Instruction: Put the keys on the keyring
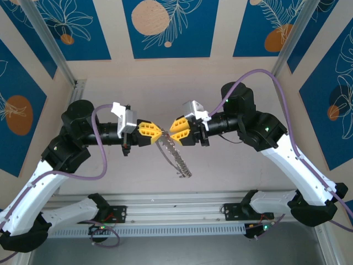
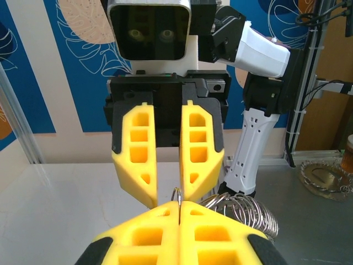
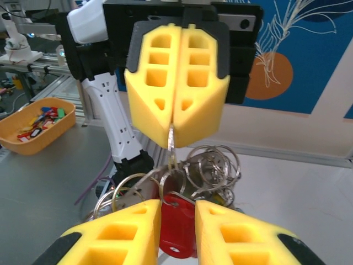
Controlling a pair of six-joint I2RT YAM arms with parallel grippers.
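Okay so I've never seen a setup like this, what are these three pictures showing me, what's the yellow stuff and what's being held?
These are two robot arms, filmed from above and from a camera on each wrist. The yellow blocks are finger pads. In the overhead view the left gripper and right gripper meet nose to nose above the table, with the keyring, a bunch of silver loops, hanging between them. The left wrist view shows the left gripper's pads pinched shut on a thin wire loop. The right wrist view shows the right gripper's pads apart around a red key. An orange bin sits farther off.
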